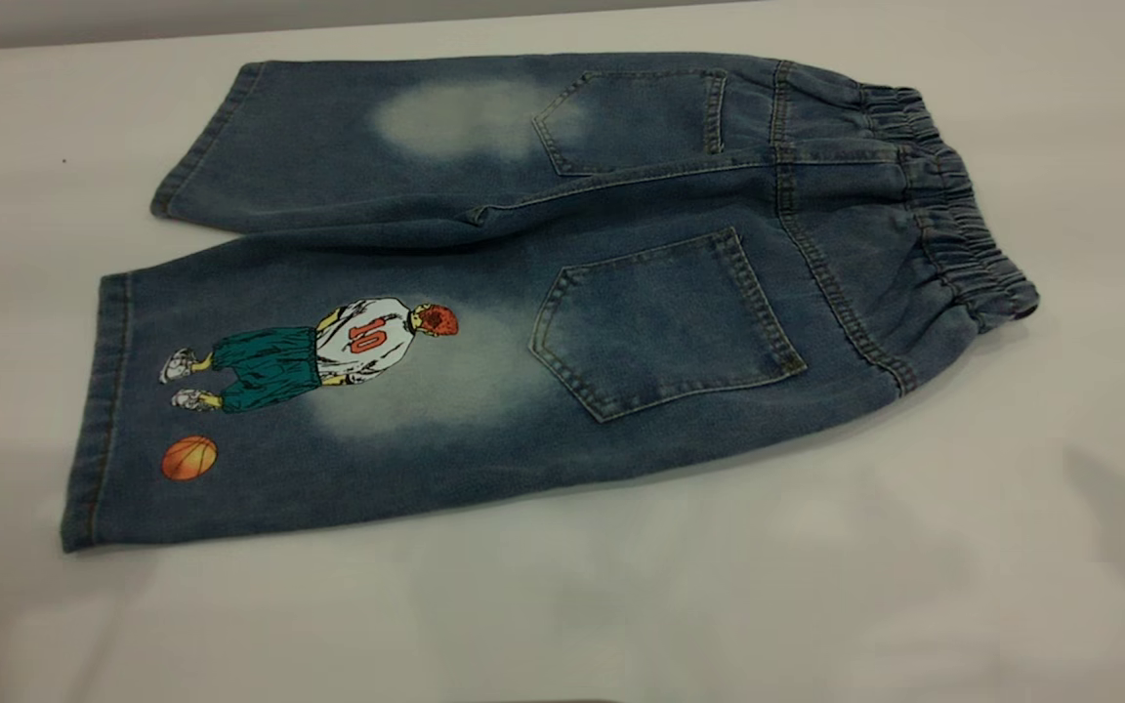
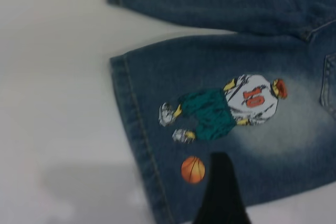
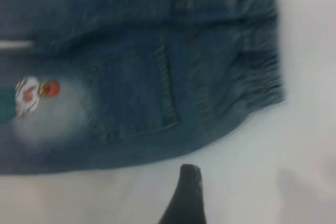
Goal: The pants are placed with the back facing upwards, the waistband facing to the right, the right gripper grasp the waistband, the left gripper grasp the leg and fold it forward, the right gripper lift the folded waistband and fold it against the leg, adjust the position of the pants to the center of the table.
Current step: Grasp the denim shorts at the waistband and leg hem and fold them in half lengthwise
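Here, your small faded blue denim pants (image 1: 543,303) lay flat and unfolded on the large plain white matte table (image 1: 1061,547), back side up, with both patch pockets showing. Their long axis ran across the exterior view, hems toward your left arm's side and the gathered elastic waistband (image 1: 953,229) toward your right arm's side. Neither claw had yet touched the cloth.

In the left wrist view, one black finger of your left gripper (image 2: 223,192) hung over the hem end of the wide printed leg (image 1: 328,410), just beside the orange basketball (image 2: 192,169) and below the cartoon player numbered 10 (image 2: 231,107). That made the left arm the nearer one to the leg.

In the right wrist view, one black finger of your right gripper (image 3: 185,195) stood over bare table, just off the near edge of the pants, with the ruched waistband ahead of it and to one side. That arm was the nearer to the waistband.

With only a single finger of each claw in view, you could not tell how far either was open; neither appeared to hold anything.

The plain leg with the pale bleached patch (image 1: 465,117) lay on the far side, the two legs meeting at the crotch and splaying slightly apart toward the hems. The denim looked smooth, with only a soft ridge along the centre seam.
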Motion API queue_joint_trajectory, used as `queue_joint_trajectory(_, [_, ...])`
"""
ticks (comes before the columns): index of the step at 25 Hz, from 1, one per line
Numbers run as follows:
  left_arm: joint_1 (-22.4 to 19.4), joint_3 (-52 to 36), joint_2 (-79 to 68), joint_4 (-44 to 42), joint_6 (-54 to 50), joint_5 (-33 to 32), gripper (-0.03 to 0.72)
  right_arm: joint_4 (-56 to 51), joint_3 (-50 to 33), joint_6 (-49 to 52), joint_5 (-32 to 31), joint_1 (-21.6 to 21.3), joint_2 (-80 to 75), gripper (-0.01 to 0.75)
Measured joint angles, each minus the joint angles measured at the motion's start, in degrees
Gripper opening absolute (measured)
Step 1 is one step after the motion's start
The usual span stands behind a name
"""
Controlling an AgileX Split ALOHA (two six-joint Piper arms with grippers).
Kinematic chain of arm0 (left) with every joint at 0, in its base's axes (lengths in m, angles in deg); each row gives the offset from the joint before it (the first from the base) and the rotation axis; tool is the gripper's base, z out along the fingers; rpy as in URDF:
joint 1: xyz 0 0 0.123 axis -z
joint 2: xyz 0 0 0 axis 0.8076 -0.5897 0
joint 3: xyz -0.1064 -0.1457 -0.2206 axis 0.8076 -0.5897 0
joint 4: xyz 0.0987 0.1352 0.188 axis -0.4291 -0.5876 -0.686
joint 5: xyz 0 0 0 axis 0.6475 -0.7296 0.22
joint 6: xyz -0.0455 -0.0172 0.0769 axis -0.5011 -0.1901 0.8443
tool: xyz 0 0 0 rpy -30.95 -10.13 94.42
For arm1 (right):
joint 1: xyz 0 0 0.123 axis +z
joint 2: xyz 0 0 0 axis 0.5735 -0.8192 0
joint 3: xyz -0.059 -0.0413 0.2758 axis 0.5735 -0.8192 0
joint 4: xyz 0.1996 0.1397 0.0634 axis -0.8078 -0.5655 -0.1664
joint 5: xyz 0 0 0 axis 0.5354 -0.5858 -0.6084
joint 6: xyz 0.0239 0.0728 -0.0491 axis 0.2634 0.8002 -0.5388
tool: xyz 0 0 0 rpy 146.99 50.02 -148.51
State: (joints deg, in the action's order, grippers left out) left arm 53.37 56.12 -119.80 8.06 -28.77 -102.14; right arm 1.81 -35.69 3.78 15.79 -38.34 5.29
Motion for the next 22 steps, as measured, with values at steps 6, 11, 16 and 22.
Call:
queue_joint_trajectory(6, [0.00,0.00,-8.50,7.54,7.72,6.07,0.526,-16.97,0.05,-15.47,2.89,0.00,-15.04,0.594])
queue_joint_trajectory(11, [0.00,0.00,-12.25,12.77,13.72,7.39,0.526,-30.47,0.44,-26.73,4.59,0.00,-26.82,0.594])
queue_joint_trajectory(16, [0.00,0.00,-14.25,17.78,19.82,8.11,0.526,-40.48,1.24,-35.35,7.97,0.00,-37.76,0.594])
queue_joint_trajectory(22, [0.00,0.00,-14.30,21.02,23.32,8.25,0.526,-50.89,3.65,-45.33,8.87,0.00,-47.25,0.594])
